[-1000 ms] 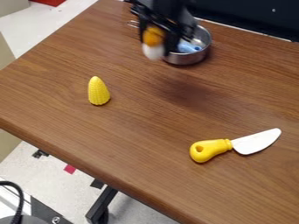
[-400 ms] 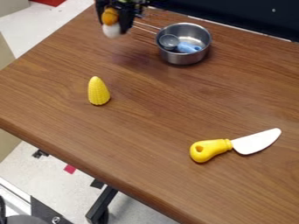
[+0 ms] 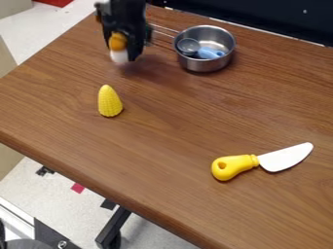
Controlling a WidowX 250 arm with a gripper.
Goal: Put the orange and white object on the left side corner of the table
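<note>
At the upper left of the camera view, the black gripper (image 3: 123, 44) hangs over the wooden table (image 3: 162, 104), shut on the orange and white object (image 3: 118, 43). The orange part sits between the fingers and the white end points down. A faint shadow lies on the wood beneath it. Whether the white end touches the table I cannot tell.
A metal pot (image 3: 205, 63) holding a blue-handled utensil (image 3: 209, 53) stands right of the gripper, its handle pointing toward it. Yellow corn (image 3: 109, 101) stands nearer the front. A yellow-handled knife (image 3: 261, 161) lies at the lower right.
The gripper has moved left from over the pot with the orange and white object, then lowered toward the table. The pot, corn and knife have stayed in place.
</note>
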